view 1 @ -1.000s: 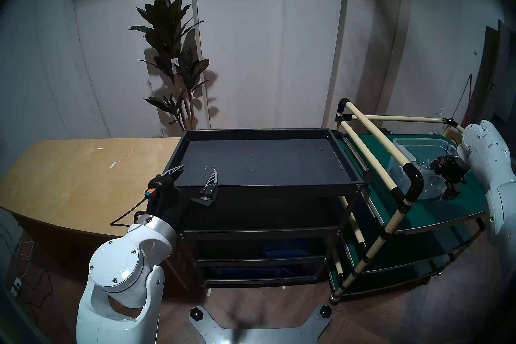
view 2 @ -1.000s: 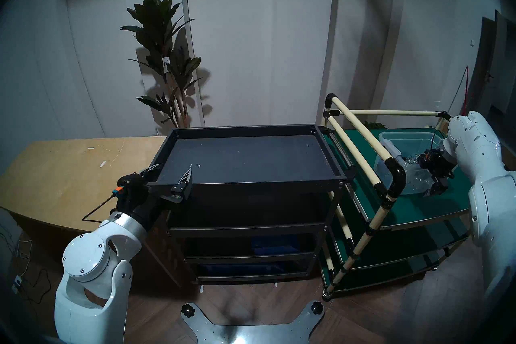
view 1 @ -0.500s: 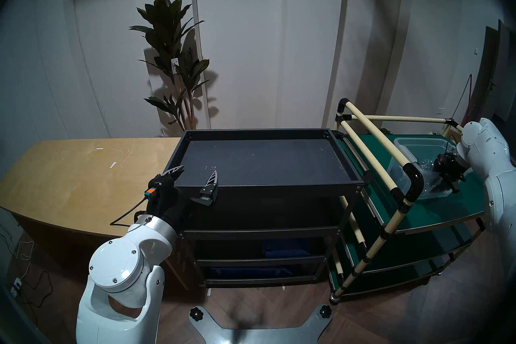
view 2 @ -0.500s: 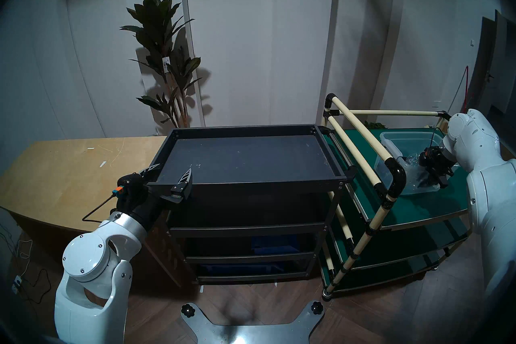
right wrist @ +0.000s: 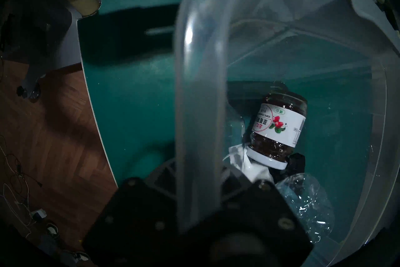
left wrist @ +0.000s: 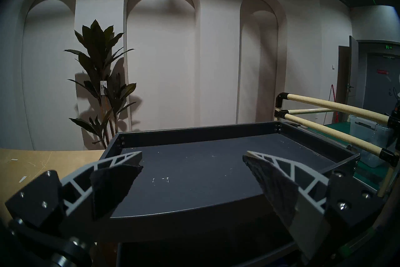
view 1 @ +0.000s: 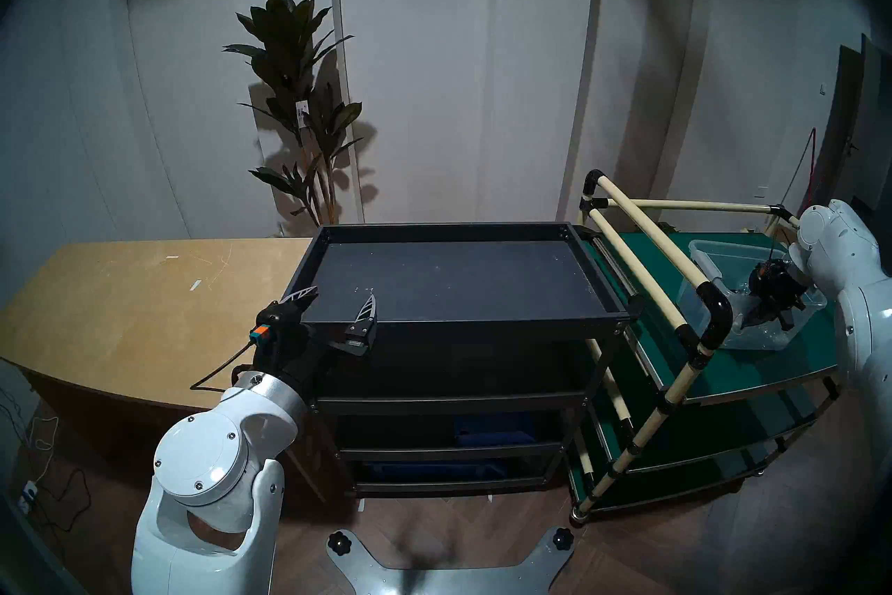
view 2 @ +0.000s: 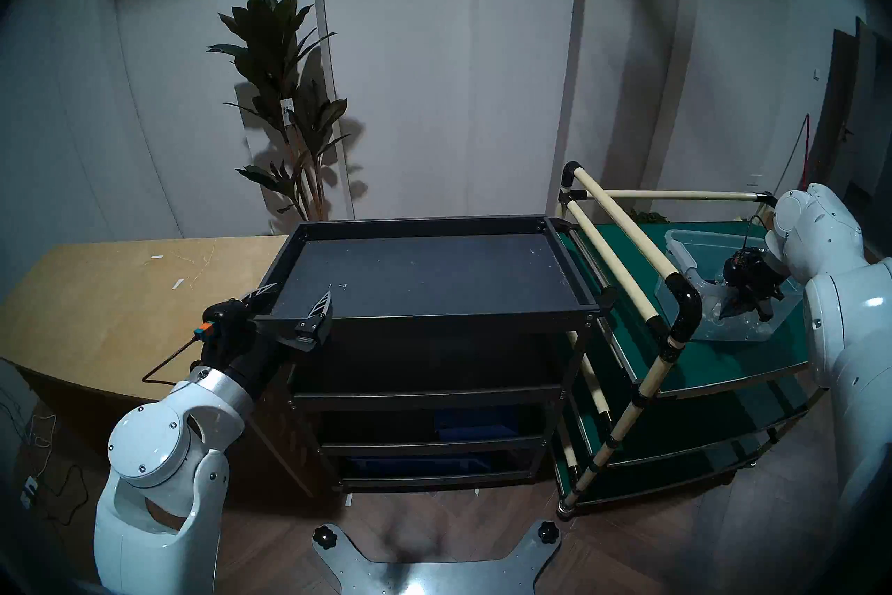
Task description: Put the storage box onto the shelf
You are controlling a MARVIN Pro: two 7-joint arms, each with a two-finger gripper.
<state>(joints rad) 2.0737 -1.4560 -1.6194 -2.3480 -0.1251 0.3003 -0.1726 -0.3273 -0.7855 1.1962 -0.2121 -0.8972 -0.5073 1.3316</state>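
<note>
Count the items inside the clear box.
3 visible in the storage box: a labelled jar lying tilted, a crumpled clear bottle nearest the right gripper, and a white packet under the jar. More may be hidden.

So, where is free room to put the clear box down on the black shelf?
The shelf top tray is bare between its raised rims. Only the near-left corner is crowded, where the open left gripper sits. The storage box is on the green cart.

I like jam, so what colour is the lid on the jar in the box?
White. The jar lies in the storage box; its lid shows best in the right wrist view.
</note>
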